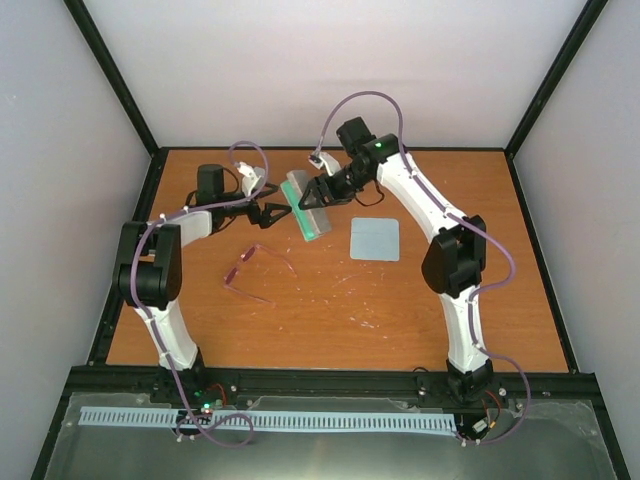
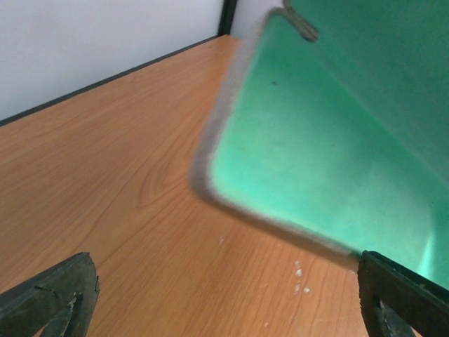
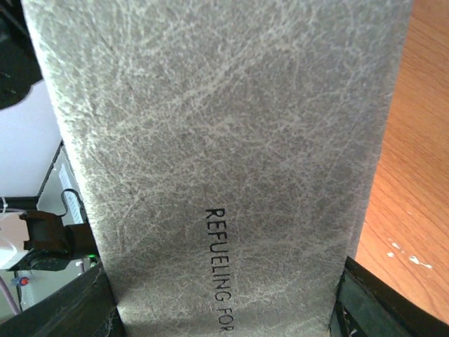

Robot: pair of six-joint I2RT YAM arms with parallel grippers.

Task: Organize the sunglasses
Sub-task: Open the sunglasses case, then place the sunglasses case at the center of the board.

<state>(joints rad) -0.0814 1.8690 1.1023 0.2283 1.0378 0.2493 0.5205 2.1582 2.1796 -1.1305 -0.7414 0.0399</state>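
My right end effector (image 1: 318, 196) is clamped on the grey case (image 1: 312, 226), upper centre of the overhead view. My left end effector (image 1: 281, 212) is wide open and empty, just beside the case's teal lining. The sunglasses (image 1: 243, 266) lie on the table (image 1: 400, 310), left of centre.

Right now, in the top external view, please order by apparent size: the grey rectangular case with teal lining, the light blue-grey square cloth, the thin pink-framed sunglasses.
1. light blue-grey square cloth and grey rectangular case: about alike; the right gripper hides part of the case.
2. thin pink-framed sunglasses: widest span, least surface.
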